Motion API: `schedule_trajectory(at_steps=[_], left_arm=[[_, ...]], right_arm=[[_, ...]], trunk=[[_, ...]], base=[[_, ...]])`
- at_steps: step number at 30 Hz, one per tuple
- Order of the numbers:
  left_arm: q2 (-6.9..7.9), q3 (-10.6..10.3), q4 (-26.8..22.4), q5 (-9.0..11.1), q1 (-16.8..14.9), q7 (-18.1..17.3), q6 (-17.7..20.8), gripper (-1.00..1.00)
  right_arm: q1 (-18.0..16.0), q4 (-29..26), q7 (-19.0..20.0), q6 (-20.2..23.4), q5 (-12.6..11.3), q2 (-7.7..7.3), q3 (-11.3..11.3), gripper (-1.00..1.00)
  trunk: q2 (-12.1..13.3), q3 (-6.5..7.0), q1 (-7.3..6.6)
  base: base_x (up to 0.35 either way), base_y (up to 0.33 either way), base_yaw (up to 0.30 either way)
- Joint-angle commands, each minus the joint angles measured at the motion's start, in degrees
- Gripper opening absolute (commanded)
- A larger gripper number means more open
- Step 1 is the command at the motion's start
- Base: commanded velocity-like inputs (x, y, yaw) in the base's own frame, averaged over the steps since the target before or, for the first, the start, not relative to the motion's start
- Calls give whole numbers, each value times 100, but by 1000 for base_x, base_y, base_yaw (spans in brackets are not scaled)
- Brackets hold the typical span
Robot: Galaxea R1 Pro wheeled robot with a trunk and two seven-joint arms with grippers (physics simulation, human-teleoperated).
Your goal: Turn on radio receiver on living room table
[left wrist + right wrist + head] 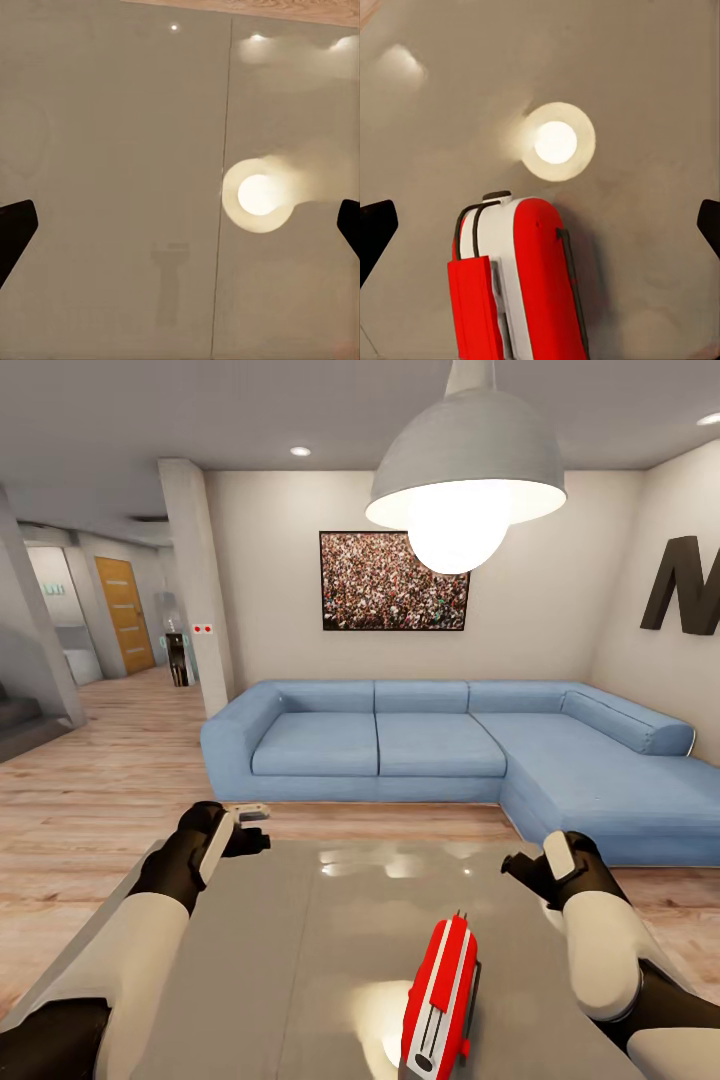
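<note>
The red radio receiver (440, 1000) with white sides lies on the glossy grey table (300, 960), near its front right. Its thin wire handle runs along one side, and its dial faces away from me. In the right wrist view the radio (521, 285) sits just below the space between the two dark fingers (375, 232), which stand far apart. My right gripper (522, 872) hovers open over the table, beyond the radio and a little to its right. My left gripper (258, 828) is open above the table's far left edge, over bare tabletop (112, 150).
A blue L-shaped sofa (430, 745) runs along the far wall and down the right side, close behind the table. Above hang a framed crowd picture (393, 580) and a grey dome pendant lamp (465, 460). Light wood floor (100, 800) opens left past a pillar (200, 580).
</note>
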Motion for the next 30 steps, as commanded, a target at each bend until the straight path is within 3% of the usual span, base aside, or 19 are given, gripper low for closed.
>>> schedule_trajectory(at_steps=[1, 4, 8, 11, 15, 30], left_arm=[[0, 6, 0, 0, 0, 0, 0, 100], [0, 8, 0, 0, 0, 0, 0, 100], [0, 27, -1, 0, 0, 0, 0, 100], [0, 41, -1, 0, 0, -4, 0, 100], [0, 46, 5, 0, 0, -1, 0, 100], [0, 47, 8, 0, 0, -2, 0, 100]], right_arm=[[0, 1, -58, -1, 98, 0, 5, 100], [0, 1, -161, -1, 241, 0, 6, 100], [0, 1, -293, -1, 602, -2, 2, 100], [3, 7, -324, -1, 1103, 3, 9, 100], [1, 16, -325, -1, 1434, 7, 14, 100], [0, 138, -283, 7, 1553, 41, 24, 100]], trunk=[[0, 0, 0], [0, 0, 0], [0, 0, 0], [0, 0, 0], [0, 0, 0], [0, 0, 0]], base=[[0, 0, 0], [0, 0, 0], [0, 0, 0], [0, 0, 0], [0, 0, 0], [0, 0, 0]])
